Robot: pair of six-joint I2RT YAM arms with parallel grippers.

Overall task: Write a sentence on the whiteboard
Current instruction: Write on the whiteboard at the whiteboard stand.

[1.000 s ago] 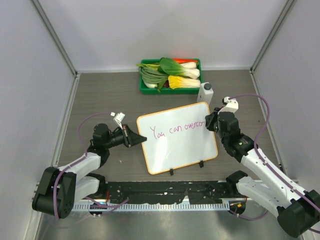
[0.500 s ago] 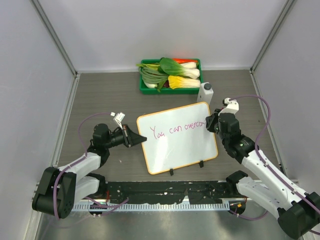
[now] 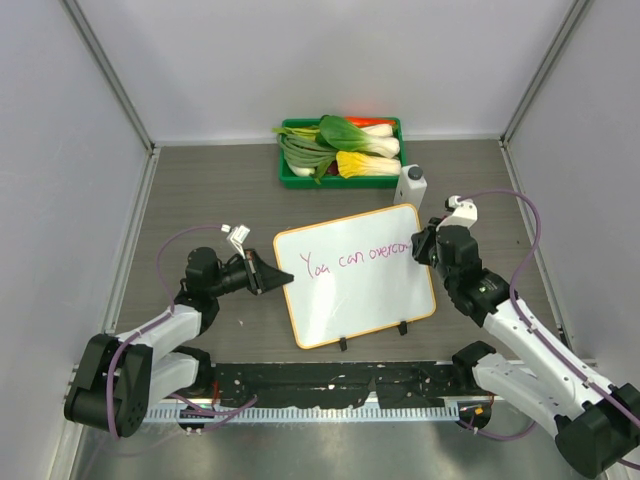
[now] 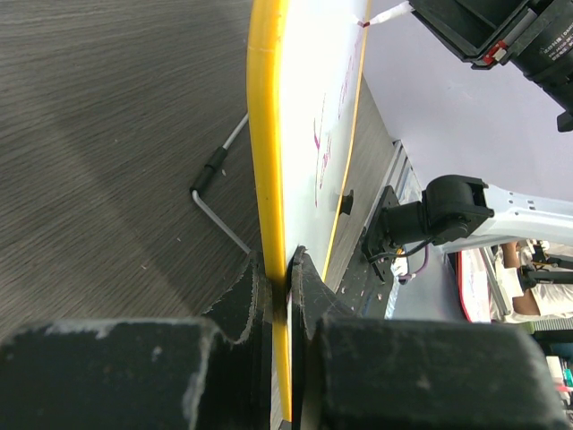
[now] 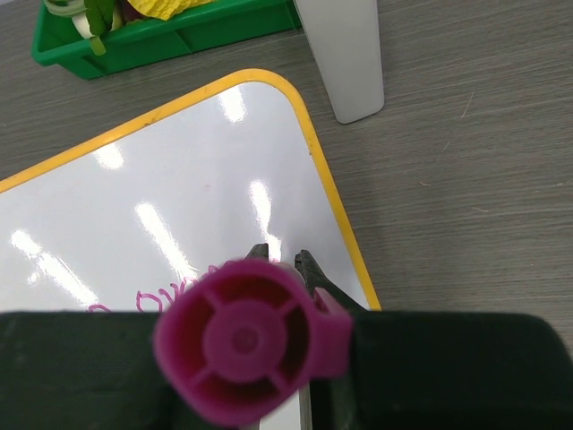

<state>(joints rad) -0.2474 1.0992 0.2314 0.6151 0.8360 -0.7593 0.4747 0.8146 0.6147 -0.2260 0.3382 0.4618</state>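
Note:
The whiteboard (image 3: 355, 290), white with an orange rim, stands tilted on small black feet at the table's middle. Pink handwriting (image 3: 352, 260) runs across its upper part, reading "You can overcom" up to the right edge. My left gripper (image 3: 283, 279) is shut on the whiteboard's left rim, pinching the edge (image 4: 269, 134) between both fingers (image 4: 285, 262). My right gripper (image 3: 420, 247) is shut on a magenta marker (image 5: 242, 345), held against the board (image 5: 179, 197) near its right rim, just past the last letters (image 5: 161, 296). The marker's tip (image 4: 385, 15) touches the board face.
A green tray (image 3: 288, 180) of leafy vegetables sits at the back centre. A white upright block (image 3: 410, 184) stands just behind the board's top right corner, also in the right wrist view (image 5: 345, 54). Grey walls close in on both sides.

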